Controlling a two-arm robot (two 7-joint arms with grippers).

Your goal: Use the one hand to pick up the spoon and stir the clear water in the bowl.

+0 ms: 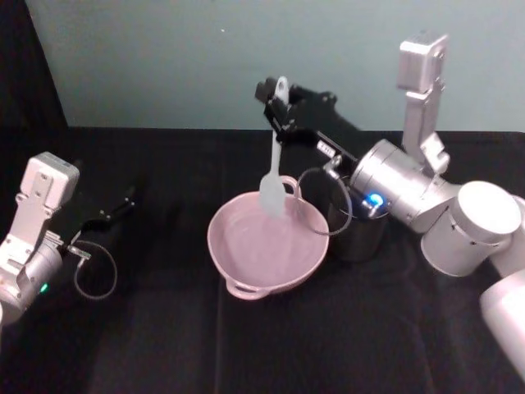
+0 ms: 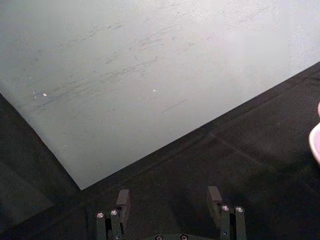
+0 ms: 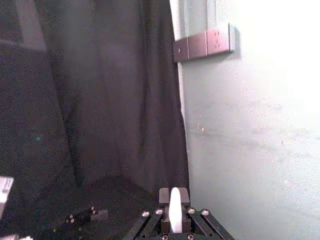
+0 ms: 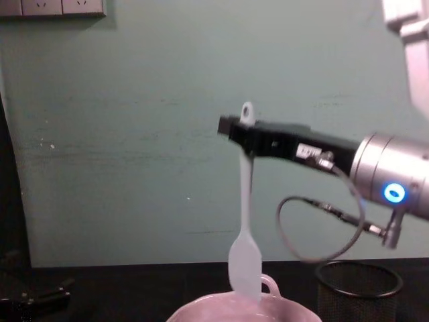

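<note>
Far left on the black tablecloth (image 1: 164, 345), my left gripper (image 1: 123, 201) lies idle, fingers parted. At centre I see the pale pink glossy wavy-rimmed bowl (image 1: 267, 246). Above it my right gripper (image 1: 275, 107) pinches the long white plastic spoon (image 1: 273, 176) near its handle end, hanging upright, head over the bowl's far rim. Just right stands a black wire-mesh cup (image 1: 361, 234).
</note>
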